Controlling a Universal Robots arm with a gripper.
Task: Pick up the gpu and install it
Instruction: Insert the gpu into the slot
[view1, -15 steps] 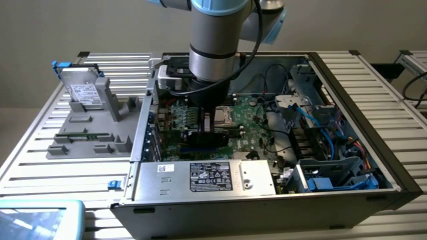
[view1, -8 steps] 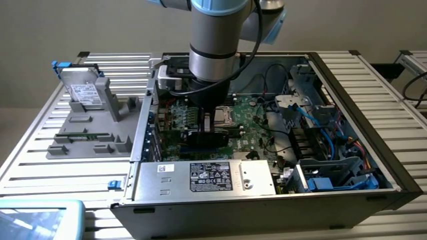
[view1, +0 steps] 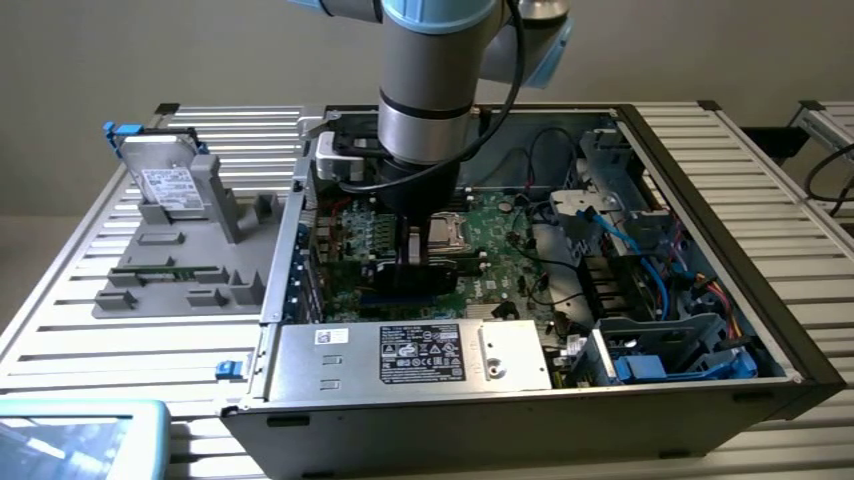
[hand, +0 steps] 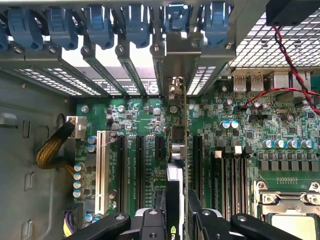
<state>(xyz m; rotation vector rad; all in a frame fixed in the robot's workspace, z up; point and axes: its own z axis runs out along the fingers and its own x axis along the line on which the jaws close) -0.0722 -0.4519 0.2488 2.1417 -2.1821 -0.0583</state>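
Observation:
My gripper (view1: 424, 262) hangs inside the open computer case (view1: 694, 190), low over the green motherboard (view1: 501, 245). It is shut on the gpu (view1: 430, 240), which shows as a dark slab between the fingers. In the wrist view the gpu (hand: 176, 180) stands on edge between my gripper (hand: 178, 215) fingers. Its thin green board edge runs along an expansion slot (hand: 196, 160), and its metal end bracket (hand: 176, 55) sits among the rear slot covers. I cannot tell whether the card's connector sits fully in the slot.
A silver power supply (view1: 414, 355) fills the case's near side, and blue cables and a drive cage (view1: 654, 350) sit at the exterior view's right. A grey holder with a hard drive (view1: 174, 185) stands outside at the exterior view's left. Blue slot latches (hand: 135, 25) line the rear panel.

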